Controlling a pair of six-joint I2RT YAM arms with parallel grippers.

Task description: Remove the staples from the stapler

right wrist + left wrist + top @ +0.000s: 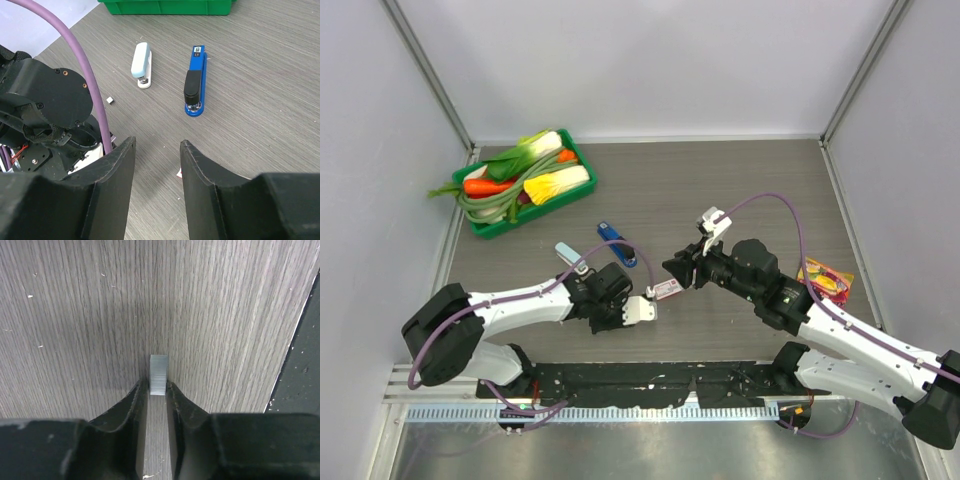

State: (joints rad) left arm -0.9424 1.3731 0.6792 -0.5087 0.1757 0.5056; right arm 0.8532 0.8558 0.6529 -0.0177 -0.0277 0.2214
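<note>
Left wrist view gives you the clearest look at the staples [159, 371]: a short silver-grey strip lying flat on the wood-grain table [75, 315], with its near end caught between the two black fingertips [134, 402]. Your left gripper [158, 390] looks closed on that strip, one tip pressed to each long side, though the contact itself is in shadow, so treat the pinch as likely rather than certain. The dark edge of the table runs just off to the right of it.

From the top external view, your left arm reaches toward the middle of the table and the right arm comes in to meet it. Your right gripper [157, 145] has its jaws standing apart with nothing between them. It hangs over bare wood, and a small red-and-white tag [667, 290] lies just under its tips.

Beyond the grippers lie two closed staplers, side by side but not touching: a blue stapler [195, 82] and, to its left, a pale blue stapler [142, 65]. A tiny grey speck [110, 100] sits near the pale one and is too small for you to identify.

At the far left, a green tray [582, 160] holds toy vegetables [535, 165]. A bright packet [825, 280] lies beside your right arm.
</note>
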